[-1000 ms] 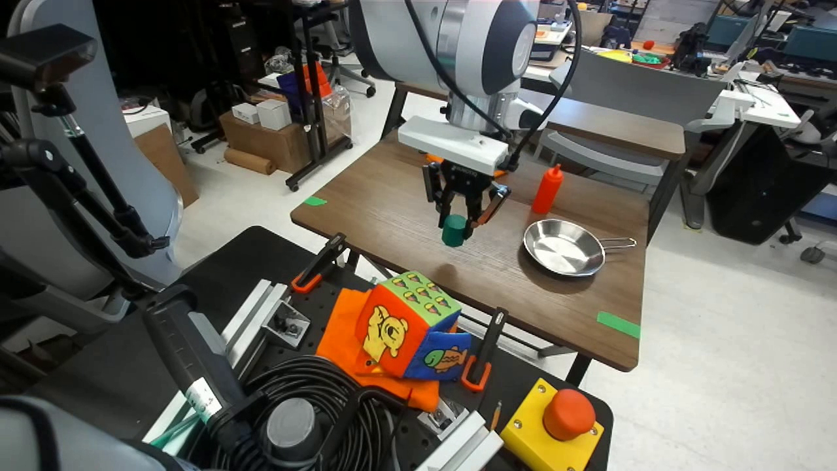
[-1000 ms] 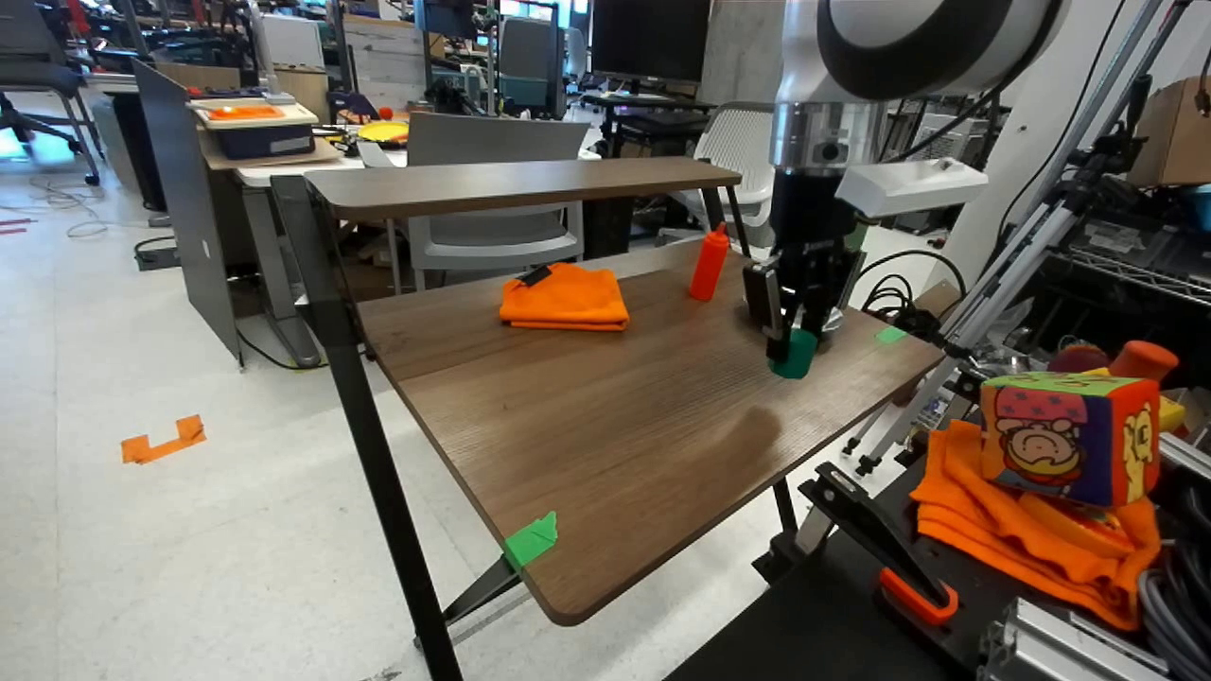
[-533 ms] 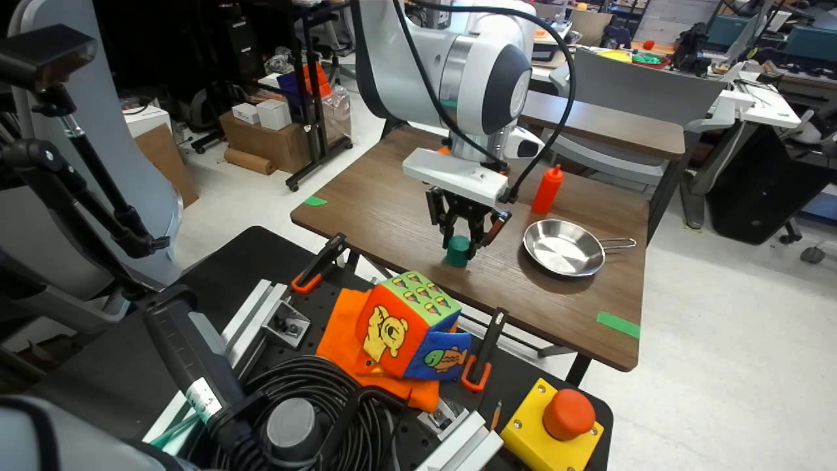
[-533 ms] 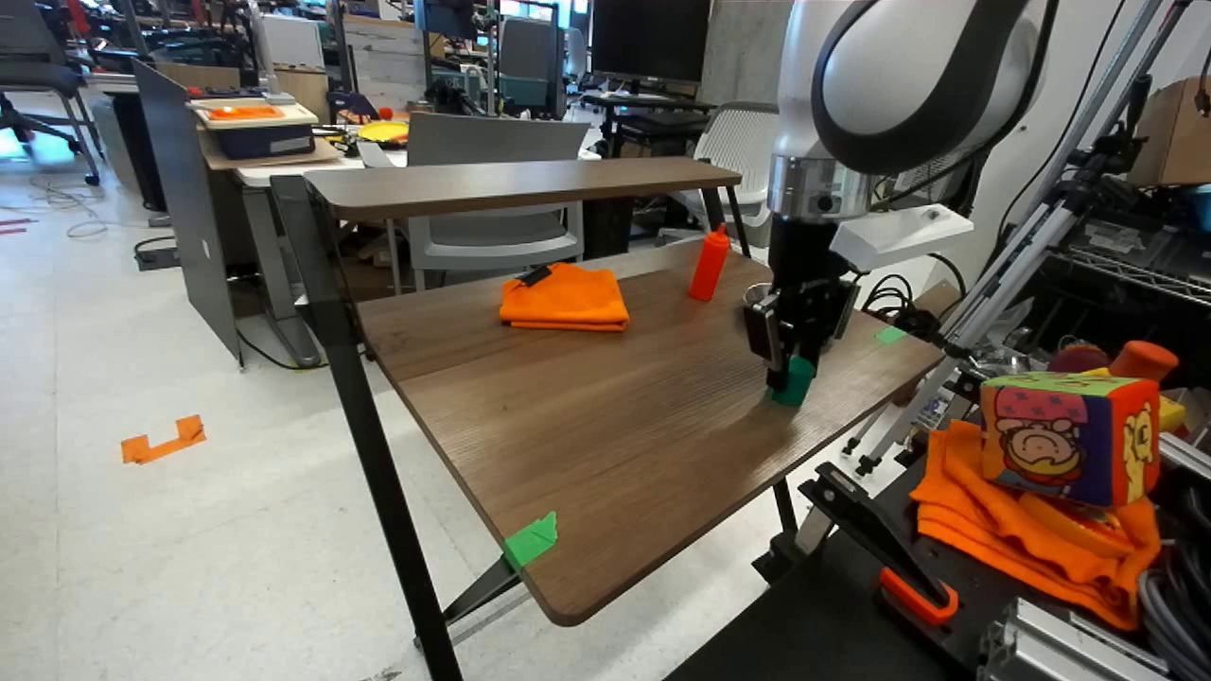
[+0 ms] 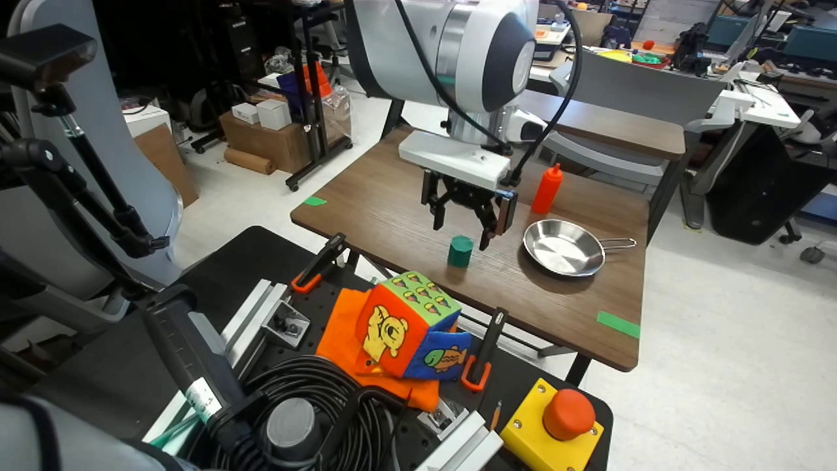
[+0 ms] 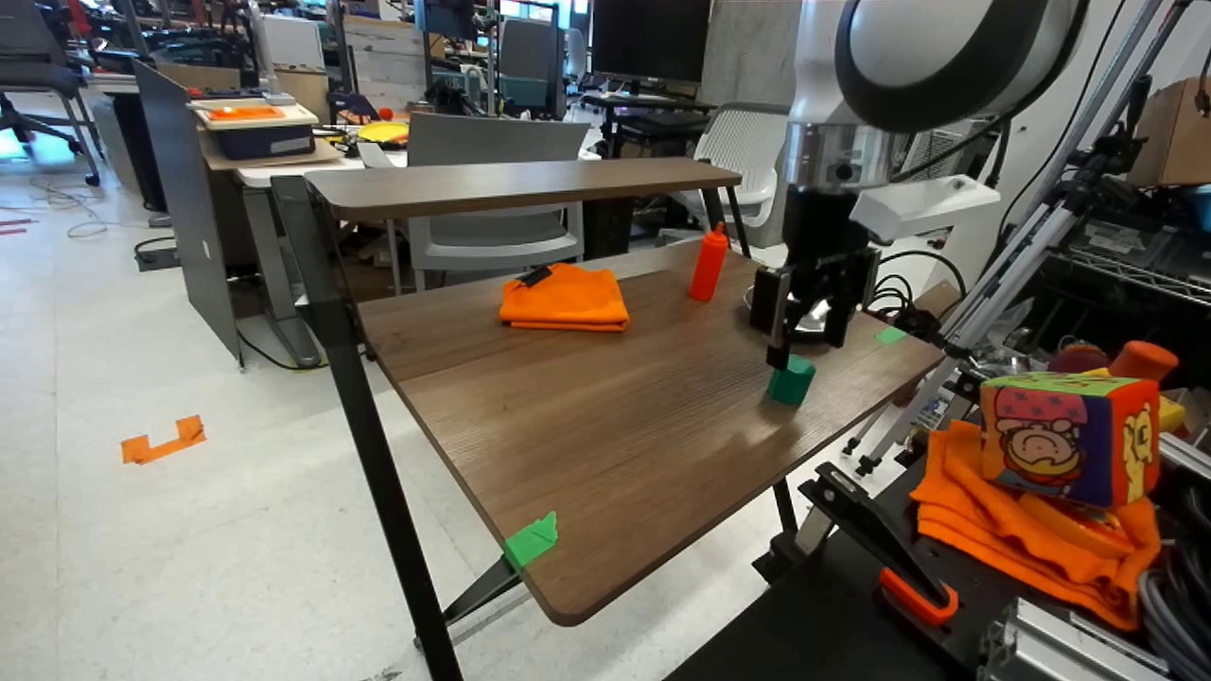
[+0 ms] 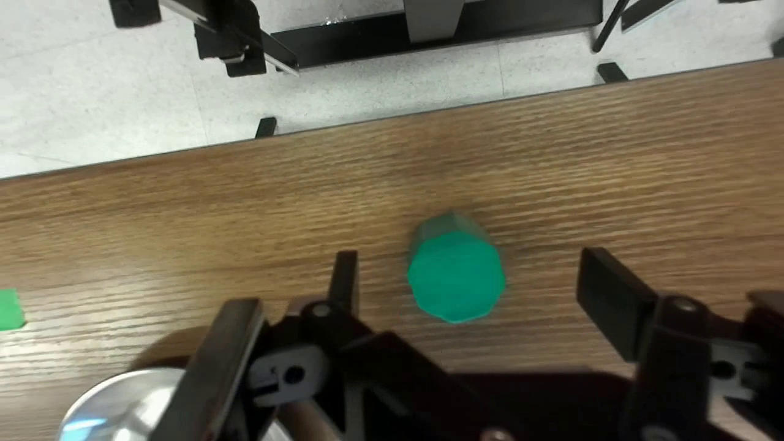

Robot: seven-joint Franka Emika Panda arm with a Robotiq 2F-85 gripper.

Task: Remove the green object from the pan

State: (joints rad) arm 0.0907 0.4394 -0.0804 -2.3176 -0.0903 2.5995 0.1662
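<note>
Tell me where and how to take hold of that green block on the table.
Likely best across two opposite sides, coming straight down from above. The green block stands upright on the table, its many-sided top facing up. In the wrist view the open gripper shows a finger to either side of it.

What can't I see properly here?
Pan: in an exterior view, mostly hidden behind the gripper; in the wrist view, cut off by the bottom edge.
Underside of the green block: hidden by the table, every view.
Robot arm: cut by the top edge in both exterior views.
</note>
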